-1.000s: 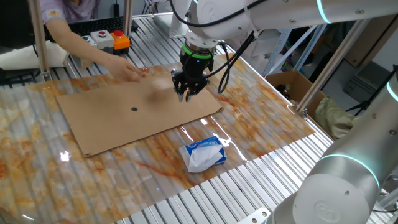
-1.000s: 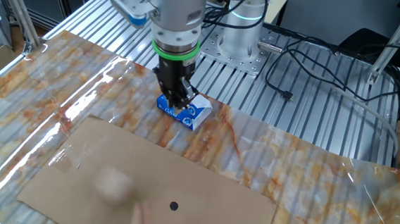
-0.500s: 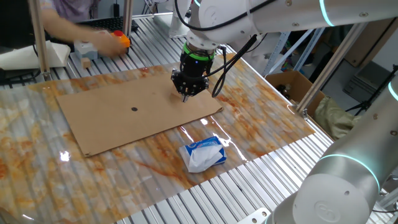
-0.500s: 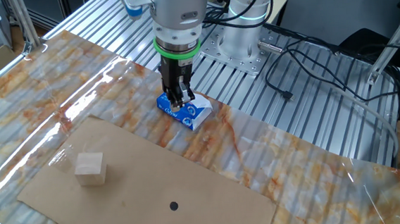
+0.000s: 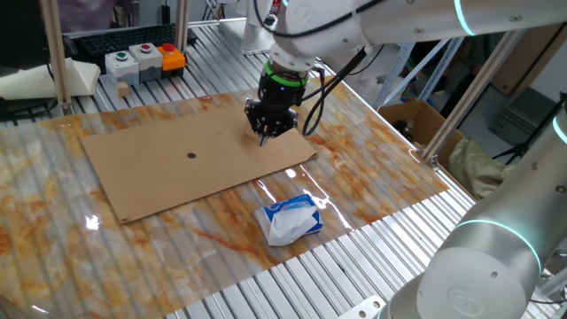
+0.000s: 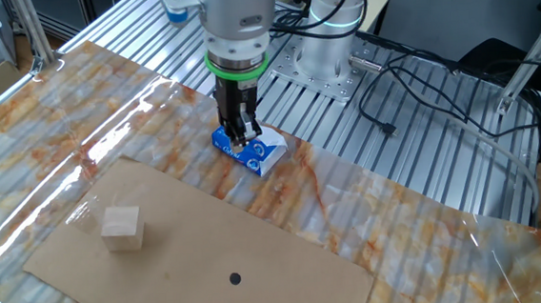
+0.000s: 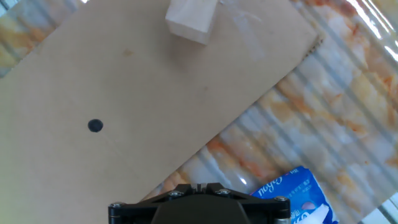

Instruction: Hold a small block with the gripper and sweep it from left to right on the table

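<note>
The small block [image 6: 121,227] is a pale wooden cube lying on the brown cardboard sheet near one corner. It also shows at the top of the hand view [image 7: 191,18]. In one fixed view the gripper hides it. The gripper [image 6: 241,142], black with a green ring, hangs above the table [image 6: 76,98], well apart from the block. Its fingers look pressed together and hold nothing. In one fixed view the gripper [image 5: 264,133] stands over the sheet's far right part. The hand view shows only the gripper body, not the fingertips.
The brown cardboard sheet [image 5: 195,164] carries a black dot [image 5: 191,157]. A white-and-blue tissue pack [image 5: 288,220] lies on the marbled table near the sheet's corner. A button box [image 5: 142,60] sits at the back left. A cardboard box [image 5: 412,120] stands beyond the right edge.
A person's hand put the block on the cardboard and drew back out of view. The gripper's fingers came together, and the gripper shifted only slightly.
</note>
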Available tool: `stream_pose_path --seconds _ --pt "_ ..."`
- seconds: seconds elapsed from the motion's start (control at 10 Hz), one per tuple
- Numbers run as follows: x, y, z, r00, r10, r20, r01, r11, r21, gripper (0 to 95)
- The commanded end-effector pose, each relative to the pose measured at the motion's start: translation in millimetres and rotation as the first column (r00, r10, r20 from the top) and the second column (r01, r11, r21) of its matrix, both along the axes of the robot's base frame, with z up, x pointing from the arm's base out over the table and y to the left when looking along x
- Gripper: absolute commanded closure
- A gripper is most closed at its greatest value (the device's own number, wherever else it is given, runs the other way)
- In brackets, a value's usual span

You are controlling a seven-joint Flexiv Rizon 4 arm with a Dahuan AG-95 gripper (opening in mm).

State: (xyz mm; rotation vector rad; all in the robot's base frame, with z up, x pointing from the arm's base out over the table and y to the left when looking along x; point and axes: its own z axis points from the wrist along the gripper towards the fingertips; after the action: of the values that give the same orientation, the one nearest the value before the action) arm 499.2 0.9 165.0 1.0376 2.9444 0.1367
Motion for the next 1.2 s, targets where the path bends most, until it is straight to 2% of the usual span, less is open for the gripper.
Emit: stream_pose_path --seconds 0.1,0.3,0.4,0.5,0.6,0.7,0.8,1.0,1.2 --pt "0.9 2.0 -3.4 0.998 -0.060 -0.008 0.060 0.997 0.047 95.0" --pt "1.3 2.5 -5.1 0.992 -0.127 -0.014 0.127 0.990 0.057 95.0" --pt "1.7 3.3 -6.8 0.993 -0.113 -0.013 0.114 0.992 0.060 95.0" --pt "0.7 4.2 -7.0 0.979 -0.204 -0.013 0.204 0.978 0.047 95.0" --pt "-1.0 5.2 -7.2 0.978 -0.211 -0.009 0.211 0.976 0.051 95.0" --pt "-1.4 5.7 -7.1 0.990 -0.141 -0.001 0.141 0.989 0.044 95.0" --pt "-1.3 5.7 -7.1 0.995 -0.099 0.003 0.098 0.994 0.042 95.0" --pt "-1.1 5.3 -7.2 0.999 -0.041 0.009 0.041 0.999 0.023 95.0" --pt "3.0 -1.3 -12.5 0.999 0.030 0.010 -0.030 1.000 0.002 95.0"
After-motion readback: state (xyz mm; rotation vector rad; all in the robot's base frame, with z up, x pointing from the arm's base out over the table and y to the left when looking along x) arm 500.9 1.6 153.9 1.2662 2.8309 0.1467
